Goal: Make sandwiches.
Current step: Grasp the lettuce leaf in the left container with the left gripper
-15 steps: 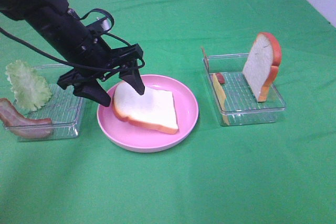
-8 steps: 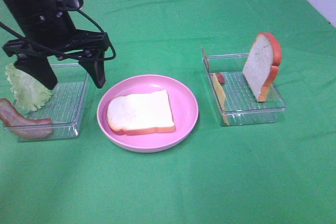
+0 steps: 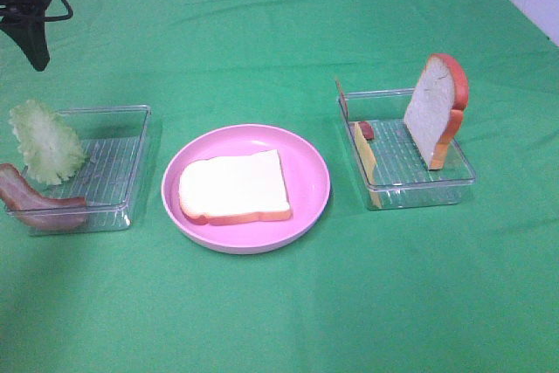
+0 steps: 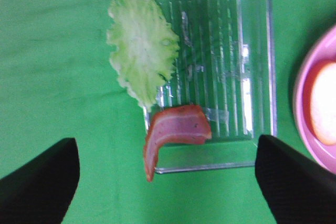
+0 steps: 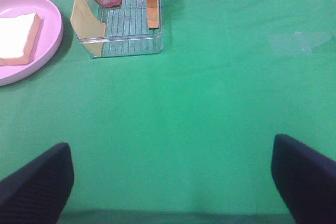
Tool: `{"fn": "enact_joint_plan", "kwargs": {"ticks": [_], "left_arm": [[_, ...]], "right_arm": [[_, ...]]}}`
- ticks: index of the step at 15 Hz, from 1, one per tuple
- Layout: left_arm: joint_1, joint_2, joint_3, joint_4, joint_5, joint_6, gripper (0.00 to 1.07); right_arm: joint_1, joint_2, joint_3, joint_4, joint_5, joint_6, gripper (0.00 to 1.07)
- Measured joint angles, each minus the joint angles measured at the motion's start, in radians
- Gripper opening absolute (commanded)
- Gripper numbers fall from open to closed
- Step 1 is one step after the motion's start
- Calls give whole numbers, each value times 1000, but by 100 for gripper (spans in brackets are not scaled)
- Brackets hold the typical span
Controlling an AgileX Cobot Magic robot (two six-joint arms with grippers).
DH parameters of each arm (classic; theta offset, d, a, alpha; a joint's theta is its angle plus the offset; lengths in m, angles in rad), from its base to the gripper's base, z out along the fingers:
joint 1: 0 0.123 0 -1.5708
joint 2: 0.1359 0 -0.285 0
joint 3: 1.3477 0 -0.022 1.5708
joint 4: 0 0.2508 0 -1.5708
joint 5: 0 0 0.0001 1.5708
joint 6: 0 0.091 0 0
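A white bread slice (image 3: 234, 188) with orange-brown crust lies flat on the round pink plate (image 3: 314, 156). A second bread slice (image 3: 435, 111) stands upright in the right clear tray (image 3: 419, 188), with yellow cheese (image 3: 365, 159) and a bacon strip (image 3: 367, 130). The lettuce leaf (image 3: 44, 141) and a bacon strip (image 3: 35, 203) hang over the left tray (image 3: 118, 163). My left gripper (image 4: 168, 187) is open and empty, high above the lettuce (image 4: 142, 51) and bacon (image 4: 173, 132). My right gripper (image 5: 170, 182) is open and empty over bare cloth, well short of the right tray (image 5: 126, 30).
Green cloth covers the table. In the exterior view only one dark finger (image 3: 35, 41) of the left gripper and its cable show at the far left corner. The right arm is out of that view. A pale wall strip lies at the far right.
My left gripper let go of the bread slice, which now lies flat on the plate. The arm rose and drew back to the far left corner.
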Motion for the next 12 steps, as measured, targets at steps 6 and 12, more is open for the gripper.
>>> {"fn": "enact_joint_plan", "kwargs": {"ticks": [6, 12], "left_arm": [[64, 178, -95, 0, 4, 55, 85], [64, 322, -137, 0, 7, 86, 84]], "right_arm": [[0, 0, 0, 0, 0, 0, 99], [0, 0, 0, 0, 0, 0, 99]]}}
